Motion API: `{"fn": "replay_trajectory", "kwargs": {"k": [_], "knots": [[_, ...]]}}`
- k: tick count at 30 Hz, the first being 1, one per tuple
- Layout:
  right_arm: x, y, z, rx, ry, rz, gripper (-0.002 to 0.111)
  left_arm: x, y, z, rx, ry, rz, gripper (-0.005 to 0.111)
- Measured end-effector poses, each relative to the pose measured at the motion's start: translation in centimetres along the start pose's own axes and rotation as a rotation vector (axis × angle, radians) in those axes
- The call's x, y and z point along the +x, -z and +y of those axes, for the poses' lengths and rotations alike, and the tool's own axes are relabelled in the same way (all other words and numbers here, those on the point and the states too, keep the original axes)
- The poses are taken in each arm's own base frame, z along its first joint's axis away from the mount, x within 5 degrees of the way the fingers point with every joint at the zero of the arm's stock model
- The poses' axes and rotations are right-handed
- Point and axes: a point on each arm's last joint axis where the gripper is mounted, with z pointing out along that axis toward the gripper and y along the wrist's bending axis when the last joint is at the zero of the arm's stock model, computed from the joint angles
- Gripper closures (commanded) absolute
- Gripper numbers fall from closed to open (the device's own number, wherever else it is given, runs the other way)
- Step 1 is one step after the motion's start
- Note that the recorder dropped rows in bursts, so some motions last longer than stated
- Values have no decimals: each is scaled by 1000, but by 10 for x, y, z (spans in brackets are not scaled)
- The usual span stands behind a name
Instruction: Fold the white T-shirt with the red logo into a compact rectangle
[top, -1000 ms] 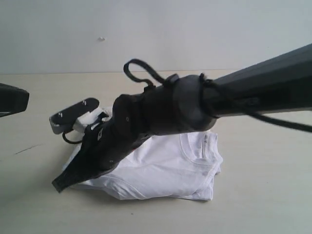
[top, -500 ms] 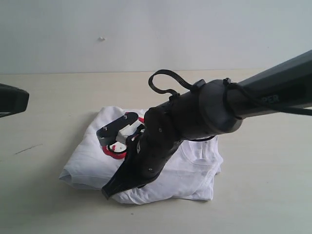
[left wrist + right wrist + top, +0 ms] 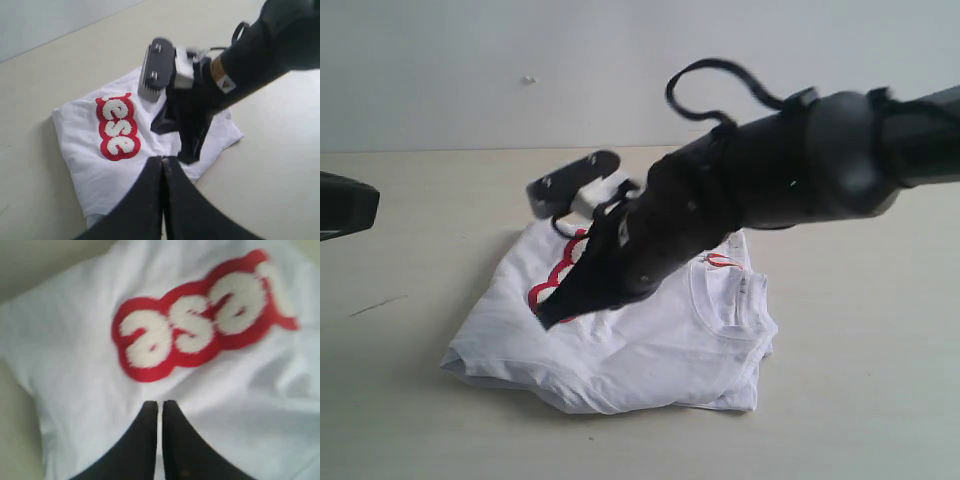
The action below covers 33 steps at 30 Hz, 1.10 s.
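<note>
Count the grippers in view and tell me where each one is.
2. The right gripper hangs shut over the white T-shirt beside the red logo; the left gripper, also shut, is off to the shirt's left.

The black right gripper (image 3: 550, 316), its tapered fingers drawn together, points tip-down over the folded white cotton T-shirt (image 3: 620, 360). The fuzzy red-outlined logo (image 3: 542, 292) peeks out just beside its tip. The ribbed collar (image 3: 720, 310) lies back toward its wrist, on the pale beige table (image 3: 860, 400).
</note>
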Motion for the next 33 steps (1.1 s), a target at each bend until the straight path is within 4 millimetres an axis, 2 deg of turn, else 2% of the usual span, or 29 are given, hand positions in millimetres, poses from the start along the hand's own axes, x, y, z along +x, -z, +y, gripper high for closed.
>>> {"fn": "replay_trajectory", "kwargs": {"k": [3, 5, 9, 16, 20, 24, 28, 33], "knots": [[-6, 14, -35, 59, -100, -34, 72, 0, 0, 0, 0, 0, 0, 107], [-4, 17, -59, 97, -163, -25, 66, 0, 0, 0, 0, 0, 0, 107], [6, 19, -105, 164, -291, 19, 65, 0, 0, 0, 0, 0, 0, 107], [40, 11, -149, 221, -422, 124, 65, 1, -1, 0, 0, 0, 6, 107], [56, 6, -158, 222, -464, 157, 65, 2, -1, 0, 0, 12, 8, 107], [67, -10, -154, 167, -482, 171, 65, 2, -1, 0, -1, 16, 8, 107], [71, -25, -150, 106, -475, 171, 65, 2, -1, 0, -1, 18, 8, 107], [69, -29, -149, 89, -471, 141, 66, 2, -1, 0, -2, 16, 8, 107]]}}
